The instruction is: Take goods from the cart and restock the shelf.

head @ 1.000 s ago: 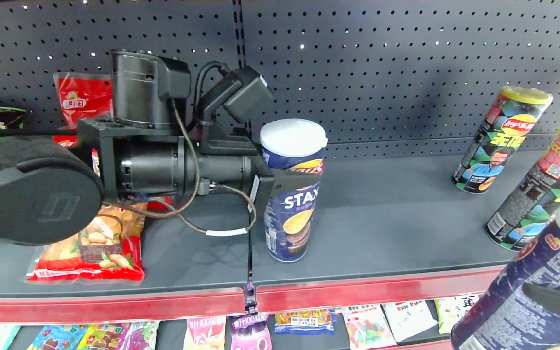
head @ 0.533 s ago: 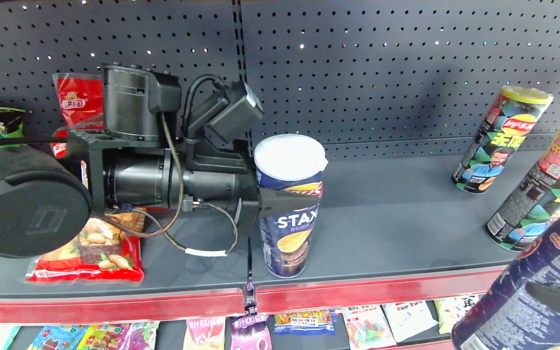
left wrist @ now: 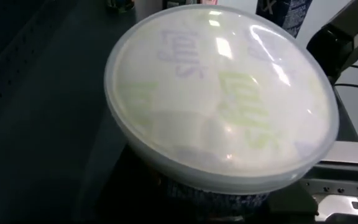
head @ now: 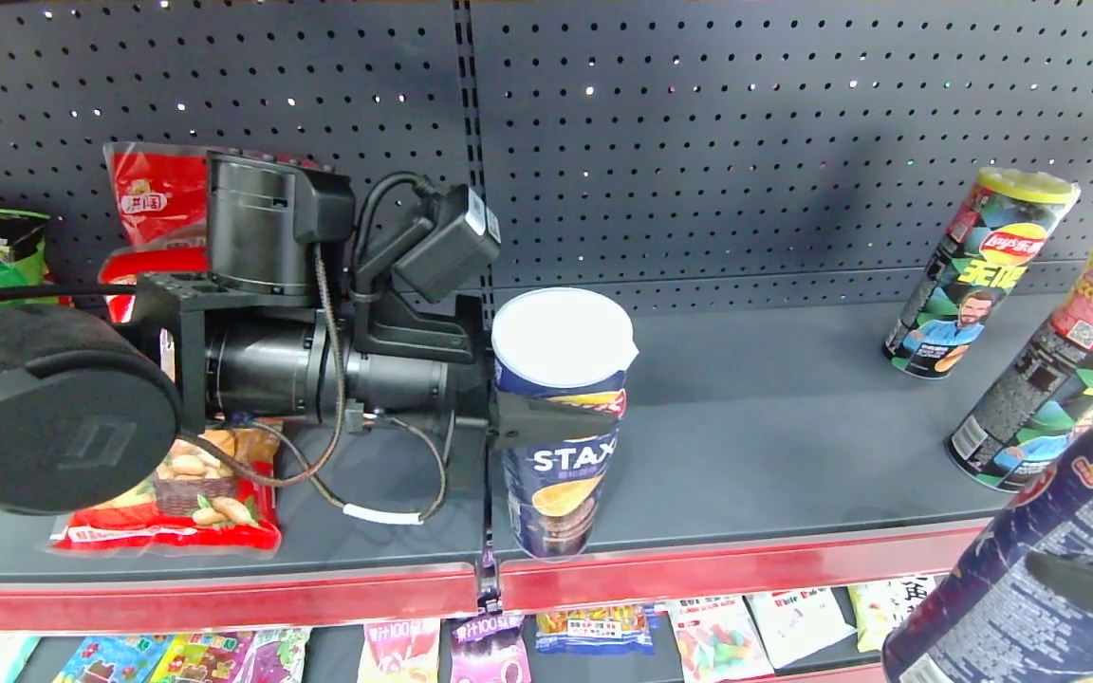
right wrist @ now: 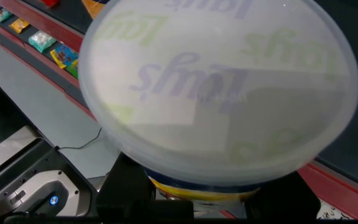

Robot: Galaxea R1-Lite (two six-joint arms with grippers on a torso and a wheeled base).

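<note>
Currently left pincer (head: 554, 419) clenched round upright blue can (head: 561, 479), long axis vertical, base at front lip of shelf (head: 774, 446); right pincer (head: 1083, 581) grasps second can (head: 1002, 569), well apart.

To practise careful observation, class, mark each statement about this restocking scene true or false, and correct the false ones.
1. The left gripper is shut on a blue can with a white lid. True.
2. That can lies on its side. False: it is upright, at the front edge of the shelf.
3. Two yellow-lidded cans stand at the shelf's right end. True.
4. The right gripper is empty. False: it holds a second blue can.
5. The peanut bag hangs from the pegboard. False: it lies flat on the shelf, under the left arm.
</note>
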